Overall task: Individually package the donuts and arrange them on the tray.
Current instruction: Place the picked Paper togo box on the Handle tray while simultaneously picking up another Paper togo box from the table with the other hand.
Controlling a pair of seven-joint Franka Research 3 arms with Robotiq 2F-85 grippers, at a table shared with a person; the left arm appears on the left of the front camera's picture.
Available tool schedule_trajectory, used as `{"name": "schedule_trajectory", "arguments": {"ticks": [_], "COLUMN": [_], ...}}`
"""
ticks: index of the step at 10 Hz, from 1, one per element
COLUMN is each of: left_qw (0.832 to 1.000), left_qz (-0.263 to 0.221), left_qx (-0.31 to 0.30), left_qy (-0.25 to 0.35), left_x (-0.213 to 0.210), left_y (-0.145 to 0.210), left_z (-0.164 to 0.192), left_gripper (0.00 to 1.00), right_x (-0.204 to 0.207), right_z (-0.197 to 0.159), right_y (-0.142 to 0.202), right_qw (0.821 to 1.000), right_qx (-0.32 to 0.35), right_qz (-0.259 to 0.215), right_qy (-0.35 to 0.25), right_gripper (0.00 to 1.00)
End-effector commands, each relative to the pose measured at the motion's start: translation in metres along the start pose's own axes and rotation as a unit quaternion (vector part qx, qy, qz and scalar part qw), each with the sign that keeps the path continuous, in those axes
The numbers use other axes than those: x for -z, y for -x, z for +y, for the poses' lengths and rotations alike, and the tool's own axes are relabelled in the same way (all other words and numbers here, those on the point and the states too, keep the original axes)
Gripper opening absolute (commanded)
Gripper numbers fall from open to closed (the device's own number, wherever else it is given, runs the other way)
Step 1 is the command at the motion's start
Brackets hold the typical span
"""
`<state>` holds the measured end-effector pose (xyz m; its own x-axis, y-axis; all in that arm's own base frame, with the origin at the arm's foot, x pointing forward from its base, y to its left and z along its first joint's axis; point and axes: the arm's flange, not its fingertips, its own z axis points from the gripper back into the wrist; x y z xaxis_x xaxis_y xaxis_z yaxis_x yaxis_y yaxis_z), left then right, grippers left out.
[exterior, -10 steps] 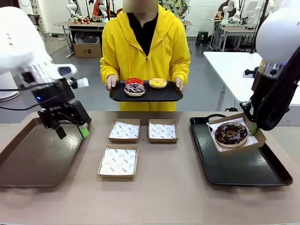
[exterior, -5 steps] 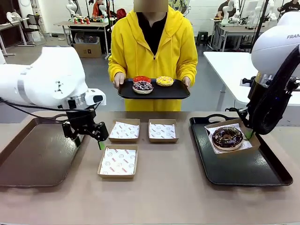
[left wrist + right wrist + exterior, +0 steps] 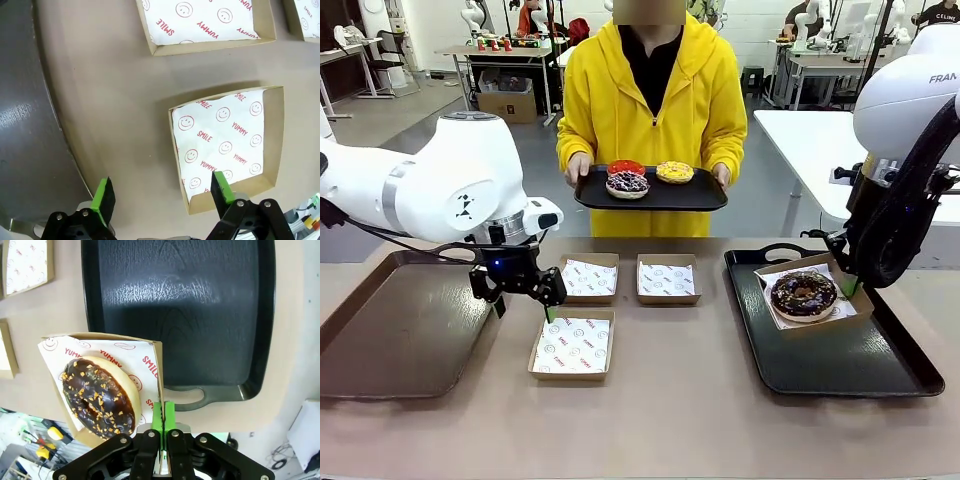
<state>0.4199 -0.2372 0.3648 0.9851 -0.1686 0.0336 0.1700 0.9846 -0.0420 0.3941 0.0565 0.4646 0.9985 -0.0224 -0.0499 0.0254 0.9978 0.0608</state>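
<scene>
Boxed chocolate donut (image 3: 803,293) lowered onto black tray (image 3: 880,368) by right tool (image 3: 850,286), pinched on box wall (image 3: 159,374). Left tool (image 3: 523,308), spread, swung over empty box (image 3: 571,346) left of tray; next packaging prepared.

glossy tray (image 3: 850,378); matt cardboard box (image 3: 798,266), paper lining (image 3: 54,353)

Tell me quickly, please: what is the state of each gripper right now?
Left gripper: open, holding nothing, by an empty box.
Right gripper: closed on the wall of the donut box, chocolate donut inside.
</scene>
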Motion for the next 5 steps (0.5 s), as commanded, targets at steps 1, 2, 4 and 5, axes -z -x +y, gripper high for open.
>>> {"name": "schedule_trajectory", "arguments": {"ticks": [1, 2, 4, 5], "left_qw": [1.000, 1.000, 1.000, 1.000], "left_qz": [0.003, 0.003, 0.003, 0.003], "left_qx": [0.004, 0.004, 0.004, 0.004], "left_qy": [0.002, 0.002, 0.002, 0.002], "left_x": [-0.0026, -0.0026, -0.0026, -0.0026], "left_y": [0.0003, 0.0003, 0.0003, 0.0003], "left_z": [0.0048, 0.0048, 0.0048, 0.0048], "left_gripper": [1.00, 1.00, 1.00, 1.00], "right_x": [-0.0014, -0.0014, -0.0014, -0.0014], "right_z": [-0.0015, -0.0015, -0.0015, -0.0015], "right_y": [0.0011, 0.0011, 0.0011, 0.0011], "right_qw": [1.000, 1.000, 1.000, 1.000], "right_qx": [0.002, 0.002, 0.002, 0.002], "right_qz": [0.000, 0.000, 0.000, 0.000], "right_qy": [0.005, 0.005, 0.005, 0.005], "right_gripper": [0.01, 0.01, 0.01, 0.01]}}
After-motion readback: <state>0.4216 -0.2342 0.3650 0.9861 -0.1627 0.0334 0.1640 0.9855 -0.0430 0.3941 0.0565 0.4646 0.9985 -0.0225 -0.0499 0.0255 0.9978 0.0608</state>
